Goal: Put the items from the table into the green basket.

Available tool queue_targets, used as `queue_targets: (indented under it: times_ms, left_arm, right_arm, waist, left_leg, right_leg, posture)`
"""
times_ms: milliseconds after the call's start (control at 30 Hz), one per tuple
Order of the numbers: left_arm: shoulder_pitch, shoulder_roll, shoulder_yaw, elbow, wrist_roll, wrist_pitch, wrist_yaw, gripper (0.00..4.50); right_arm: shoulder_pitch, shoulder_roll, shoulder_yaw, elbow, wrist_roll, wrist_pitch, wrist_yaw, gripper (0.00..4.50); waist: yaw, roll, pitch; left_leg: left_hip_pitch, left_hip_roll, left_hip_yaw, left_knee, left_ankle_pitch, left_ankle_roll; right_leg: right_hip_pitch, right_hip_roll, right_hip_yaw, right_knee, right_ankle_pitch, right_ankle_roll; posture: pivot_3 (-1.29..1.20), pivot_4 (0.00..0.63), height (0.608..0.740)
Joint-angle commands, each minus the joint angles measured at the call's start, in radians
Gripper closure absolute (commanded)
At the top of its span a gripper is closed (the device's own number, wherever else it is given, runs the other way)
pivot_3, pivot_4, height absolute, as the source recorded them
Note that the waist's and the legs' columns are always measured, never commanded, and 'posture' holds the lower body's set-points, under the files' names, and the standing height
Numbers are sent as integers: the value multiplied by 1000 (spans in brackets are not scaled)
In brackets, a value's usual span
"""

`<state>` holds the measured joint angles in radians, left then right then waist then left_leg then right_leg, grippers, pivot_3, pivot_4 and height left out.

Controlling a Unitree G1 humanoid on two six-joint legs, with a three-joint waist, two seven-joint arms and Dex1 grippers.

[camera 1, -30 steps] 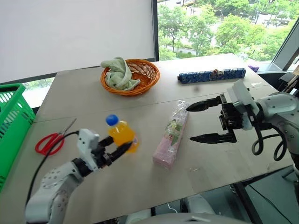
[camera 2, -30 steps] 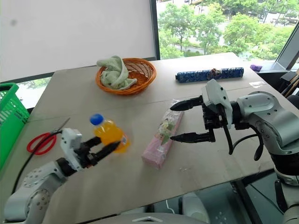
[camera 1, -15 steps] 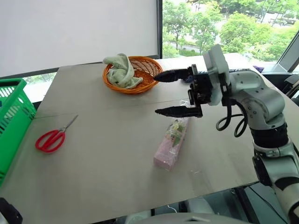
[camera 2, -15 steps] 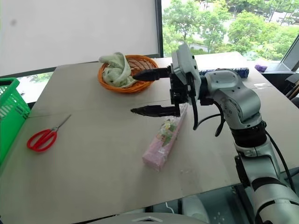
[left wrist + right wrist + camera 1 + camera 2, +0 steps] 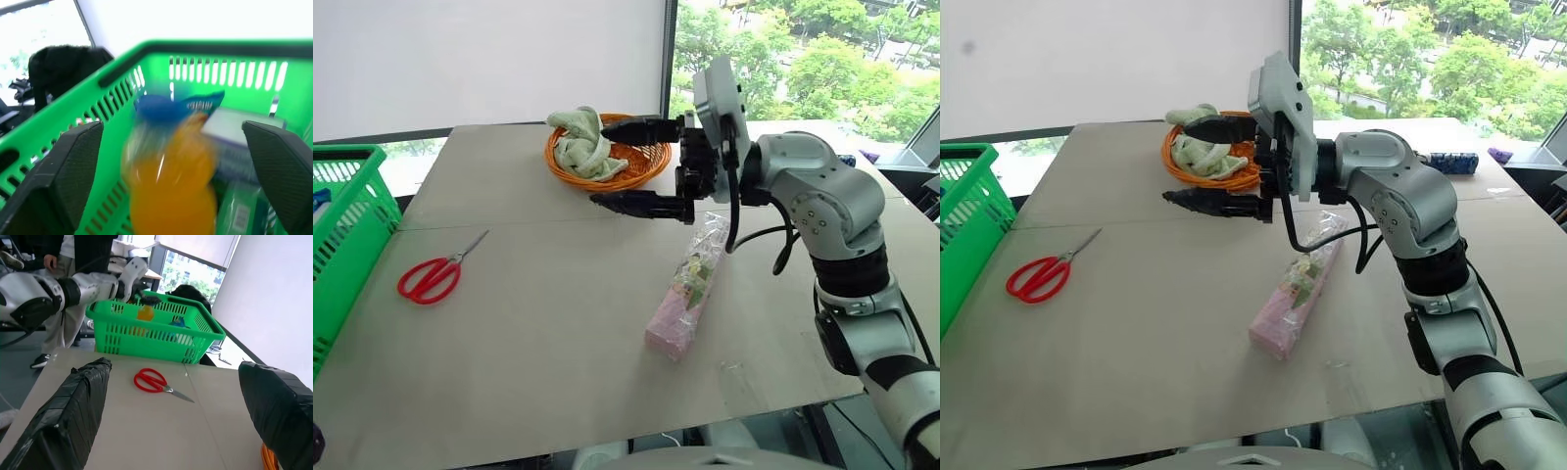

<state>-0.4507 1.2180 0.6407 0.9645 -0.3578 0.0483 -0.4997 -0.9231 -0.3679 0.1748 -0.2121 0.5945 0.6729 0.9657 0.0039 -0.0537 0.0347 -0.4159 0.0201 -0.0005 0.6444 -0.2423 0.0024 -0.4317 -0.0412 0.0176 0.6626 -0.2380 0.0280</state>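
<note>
My left gripper [image 5: 171, 128] hangs open over the green basket [image 5: 117, 93], its fingers standing clear of the blurred orange bottle [image 5: 171, 196] between them. From the right wrist view, the bottle [image 5: 144, 313] is inside the basket [image 5: 151, 340] under the left gripper [image 5: 146, 297]. On the table [image 5: 538, 343] lie the red-handled scissors [image 5: 431, 278] near the basket [image 5: 347, 245] and the pink packet [image 5: 690, 294] in the middle. My right gripper [image 5: 599, 162] is open and empty, held above the table beyond the packet, pointing left.
An orange wicker basket [image 5: 573, 177] with a pale green cloth [image 5: 582, 147] stands behind the right gripper. A long blue patterned object [image 5: 1451, 162] lies at the table's far right. Other packets [image 5: 225, 134] sit in the green basket. People [image 5: 68, 289] stand beyond it.
My left arm carried the bottle from over the table out to the left, over the green basket, and opened. My right gripper moved left and up, still open. The camera turned left.
</note>
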Motion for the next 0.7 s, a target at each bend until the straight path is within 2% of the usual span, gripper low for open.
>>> queue_targets:
  times_ms: [33,100,167,200,267,333,400,433,500,567,700]
  left_arm:
    - [34,-90,-43,-447,-174,234,-98,32]
    - [117,-184,-132,-810,-313,461,-73,32]
    - [130,-299,-219,-1077,-416,623,68,32]
    - [119,-338,-281,-1200,-494,767,153,32]
    - [75,-424,-356,-1319,-759,978,252,32]
    - [58,-445,-439,-1432,-858,1080,276,32]
    - [27,-524,-491,-1460,-884,1136,443,32]
    - [2,-557,-522,-1456,-854,1172,520,32]
    - [-49,-614,-566,-1397,-870,1262,612,32]
    - [-121,-648,-607,-1305,-855,1379,647,32]
    - [-214,-736,-662,-1175,-783,1486,659,32]
  right_arm:
    - [40,-59,-45,-54,16,15,12,0]
    - [94,-123,-69,-84,20,33,19,0]
    - [142,-186,-89,-103,3,45,8,0]
    - [173,-226,-110,-118,3,55,4,0]
    - [232,-301,-160,-152,11,84,-10,0]
    - [278,-357,-201,-185,25,106,-19,0]
    - [318,-395,-239,-216,45,128,-29,0]
    - [337,-410,-257,-230,53,140,-40,0]
    - [368,-431,-282,-258,61,159,-63,0]
    - [385,-436,-301,-277,77,177,-86,0]
    - [405,-448,-319,-305,102,192,-108,0]
  waist:
    - [5,2,0]
    - [10,5,-2]
    - [9,12,-5]
    - [9,14,-4]
    - [8,14,-4]
    - [-3,15,-3]
    - [-30,21,-3]
    - [-42,25,-3]
    - [-53,29,-2]
    - [-64,31,-1]
    - [-90,32,-1]
  left_leg:
    - [0,0,1,0,0,-1]
    - [0,0,1,0,1,0]
    - [0,-1,1,3,1,1]
    - [1,-1,1,4,1,3]
    - [0,-1,0,6,3,7]
    - [0,-1,-1,8,4,7]
    - [2,1,0,8,4,8]
    - [3,2,1,8,4,8]
    - [9,1,0,9,4,8]
    - [22,1,-1,7,4,8]
    - [29,-3,-8,9,4,8]
  right_leg:
    - [0,-1,-1,0,0,0]
    - [2,-3,-1,1,0,0]
    - [4,-4,-2,1,1,0]
    - [5,-5,-2,1,1,0]
    - [6,-4,-2,2,1,0]
    - [7,-2,-3,2,1,0]
    - [7,2,-1,3,1,0]
    - [8,4,1,3,1,0]
    - [14,10,2,3,0,0]
    - [24,22,4,3,-1,-2]
    - [28,31,9,2,-3,0]
  posture:
    - [81,0,740]
    - [71,0,740]
    - [30,0,740]
    - [14,0,740]
    - [-29,0,740]
    - [-61,0,740]
    - [-87,0,740]
    - [-100,0,740]
    - [-121,0,740]
    - [-136,0,740]
    - [-164,0,740]
